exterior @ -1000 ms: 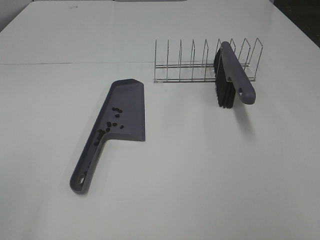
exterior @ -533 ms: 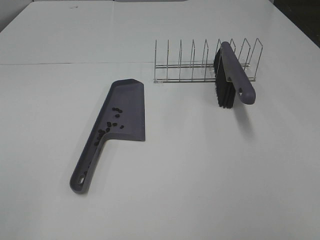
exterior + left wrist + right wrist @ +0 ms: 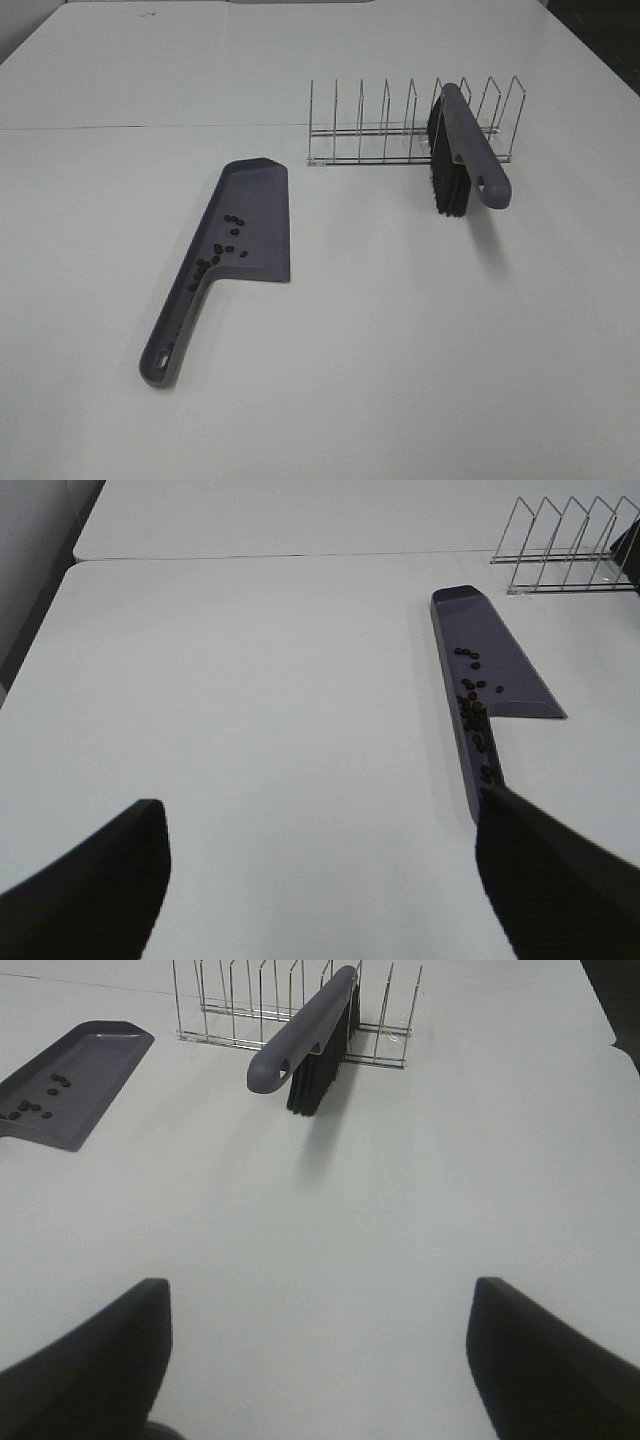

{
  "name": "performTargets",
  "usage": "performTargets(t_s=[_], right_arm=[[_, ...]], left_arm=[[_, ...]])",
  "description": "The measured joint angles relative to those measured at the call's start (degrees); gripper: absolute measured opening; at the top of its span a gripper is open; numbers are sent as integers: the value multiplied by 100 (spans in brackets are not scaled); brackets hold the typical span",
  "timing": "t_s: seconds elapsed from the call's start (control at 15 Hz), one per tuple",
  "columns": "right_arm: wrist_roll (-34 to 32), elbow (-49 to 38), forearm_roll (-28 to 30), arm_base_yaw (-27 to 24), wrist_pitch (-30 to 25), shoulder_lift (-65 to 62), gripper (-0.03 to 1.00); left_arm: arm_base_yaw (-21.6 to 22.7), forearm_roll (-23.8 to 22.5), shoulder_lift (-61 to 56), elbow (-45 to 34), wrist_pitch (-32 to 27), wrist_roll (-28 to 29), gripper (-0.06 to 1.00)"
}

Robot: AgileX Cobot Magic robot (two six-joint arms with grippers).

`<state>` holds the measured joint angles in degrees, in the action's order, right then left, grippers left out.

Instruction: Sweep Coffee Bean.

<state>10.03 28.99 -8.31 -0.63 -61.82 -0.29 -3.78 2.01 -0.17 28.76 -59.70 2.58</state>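
Nothing has shifted over the last second: both the left gripper (image 3: 320, 880) and right gripper (image 3: 315, 1360) hang released and empty above the table (image 3: 400, 350). The coffee beans (image 3: 475, 705) already lie in the dustpan (image 3: 500, 670) ahead of the left gripper, so the sweeping looks finished.

A grey-purple dustpan (image 3: 268, 235) lies flat on the white table (image 3: 400, 350), ahead of my left gripper (image 3: 318, 800) and off to its right, with its handle pointing back toward me. Farther out, ahead of my right gripper (image 3: 318, 1281), stands a wire rack (image 3: 370, 135). A brush (image 3: 478, 150) leans in it, handle sloping toward me, black bristles hanging down.
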Motion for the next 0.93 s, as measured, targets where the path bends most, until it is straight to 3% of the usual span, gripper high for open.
performTargets(t_s=[0.93], right_arm=[[0, 0, 0, 0, 0, 0, 71]], left_arm=[[0, 0, 0, 0, 0, -6, 78]])
